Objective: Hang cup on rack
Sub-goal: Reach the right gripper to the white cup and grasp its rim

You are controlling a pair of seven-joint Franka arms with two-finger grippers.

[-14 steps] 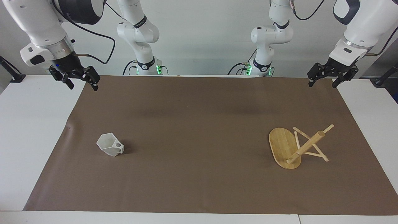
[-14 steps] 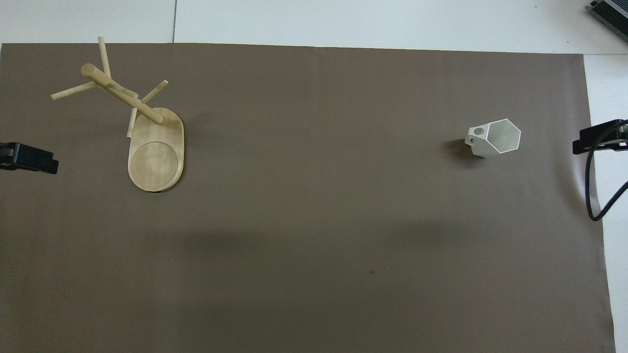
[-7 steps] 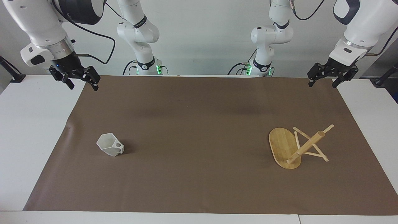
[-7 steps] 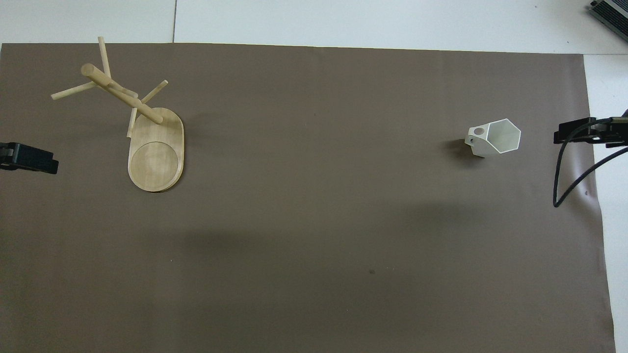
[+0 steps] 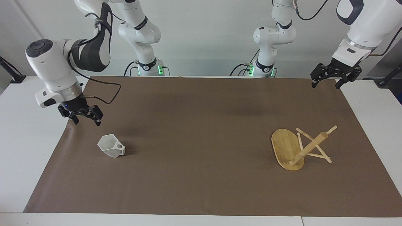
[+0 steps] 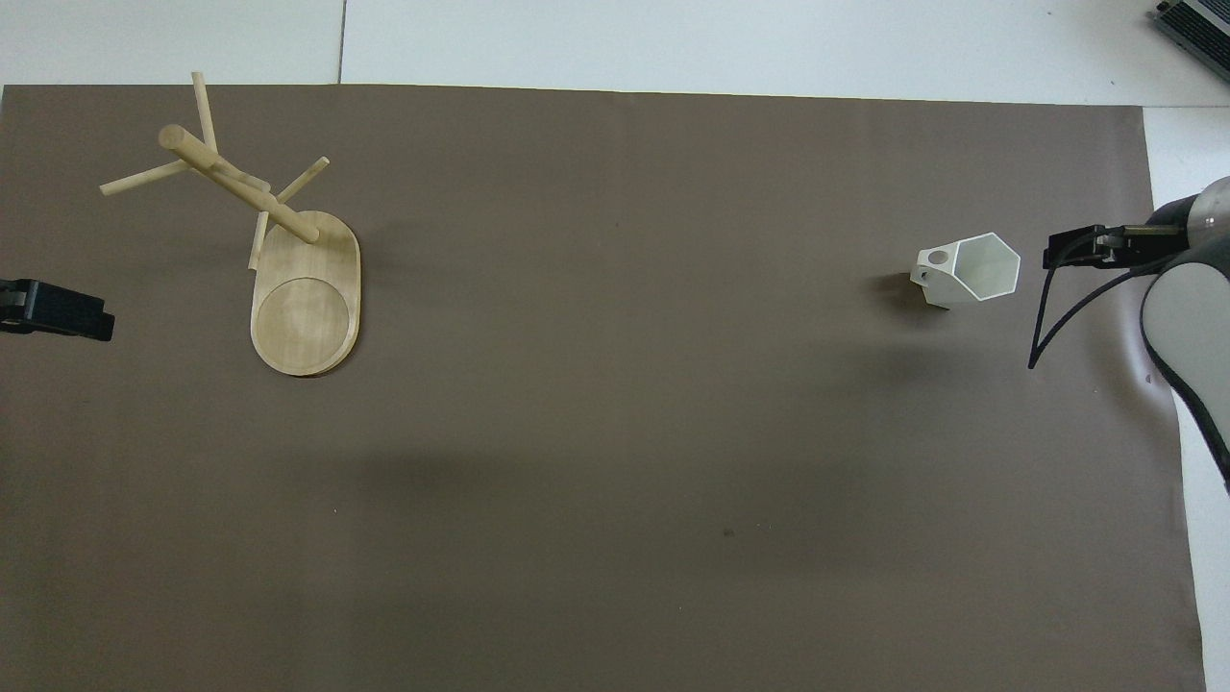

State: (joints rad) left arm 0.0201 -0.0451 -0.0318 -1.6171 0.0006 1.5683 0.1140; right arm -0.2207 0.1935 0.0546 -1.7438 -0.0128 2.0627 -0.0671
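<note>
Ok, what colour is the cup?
White all over, the cup shows best in the facing view, against the brown mat.

Place: a robotics lab is indicated.
Arms: two white arms [image 5: 138, 34] are mounted at a white desk [image 5: 28, 131].
Cover: brown paper sheet [image 5: 201, 125] is spread flat.
Wall: bare, white.

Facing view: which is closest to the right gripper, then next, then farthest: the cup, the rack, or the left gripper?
From the right gripper:
1. Cup, on the mat just below it.
2. Rack, standing at the left arm's end.
3. Left gripper, waiting over the mat's corner there.
</note>
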